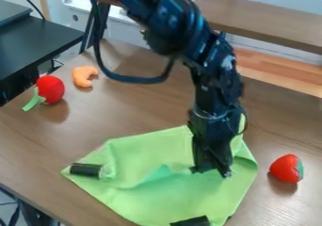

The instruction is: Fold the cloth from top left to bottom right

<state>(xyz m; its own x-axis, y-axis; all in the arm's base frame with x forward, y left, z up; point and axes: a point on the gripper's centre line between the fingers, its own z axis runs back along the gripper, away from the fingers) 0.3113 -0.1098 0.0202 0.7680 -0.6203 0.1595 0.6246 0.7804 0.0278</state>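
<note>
Tool (211, 172) at cloth (164, 194), fingertips nearly closed; any hold on fabric, can't tell. Fold seemingly unfinished; next, pinch top-left edge, draw toward bottom right.

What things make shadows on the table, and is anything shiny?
In the camera view, the right red toy has a dark shadow just below it; in the same view, the left red toy and the orange toy have softer ones, and the wooden table has a pale shine near the lower right corner.
</note>
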